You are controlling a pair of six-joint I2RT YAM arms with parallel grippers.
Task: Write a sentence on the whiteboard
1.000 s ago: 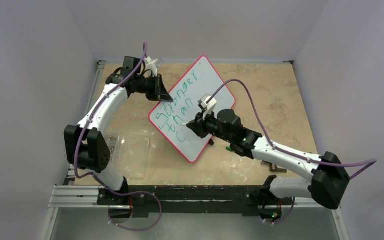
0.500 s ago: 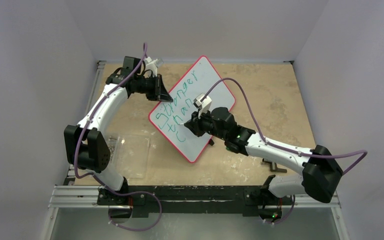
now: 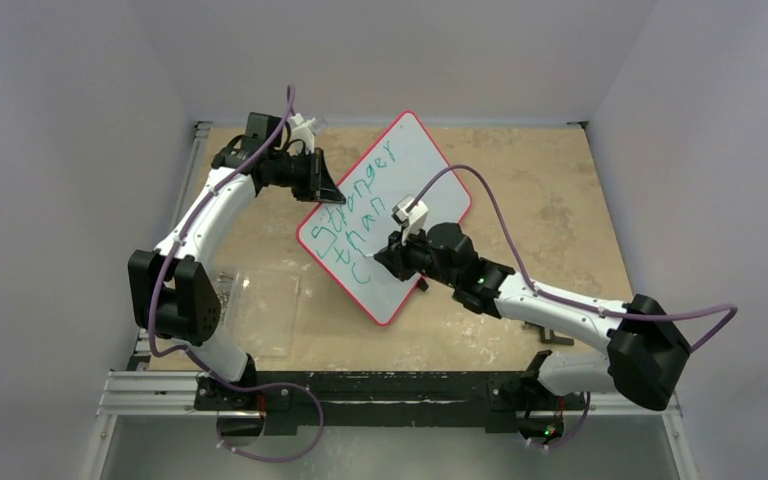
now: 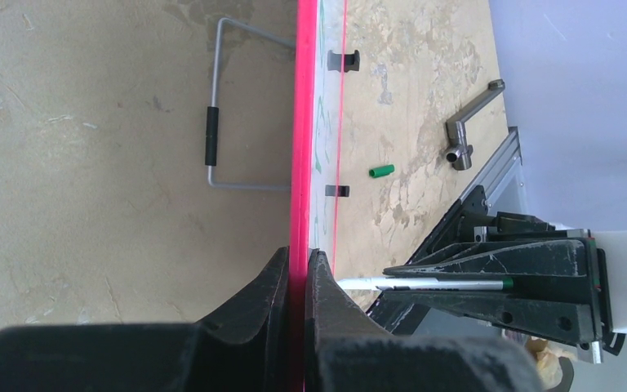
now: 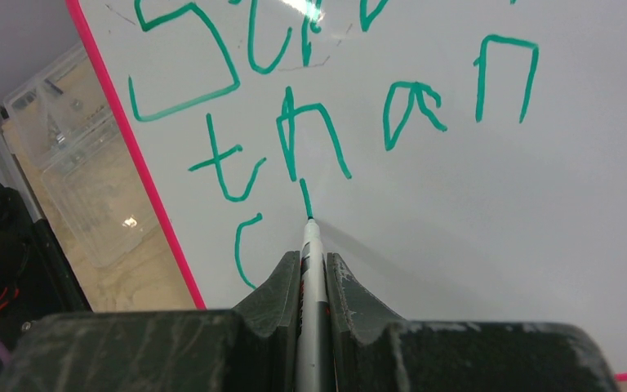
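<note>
The whiteboard [image 3: 412, 165] stood tilted mid-worktop [image 3: 545, 180]. Left jaws clamped its red rim at 10 o'clock. Right jaws clamped a marker [image 5: 311, 253], its tip touching the board under the sentence [image 5: 290, 140], beside a "C".

White left arm [image 3: 208, 208], white right arm [image 3: 560, 308] — black joints [image 3: 175, 295], purple cables [image 3: 700, 314].

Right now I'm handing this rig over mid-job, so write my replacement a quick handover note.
Left gripper: fingers shut on the whiteboard's red rim.
Right gripper: shut on the marker, tip on the board below "than".
Done: the sentence so far reads "Stronger", "than", "C" plus a short stroke.
Left: the rest of the third line. Green cap lies on the table.
</note>
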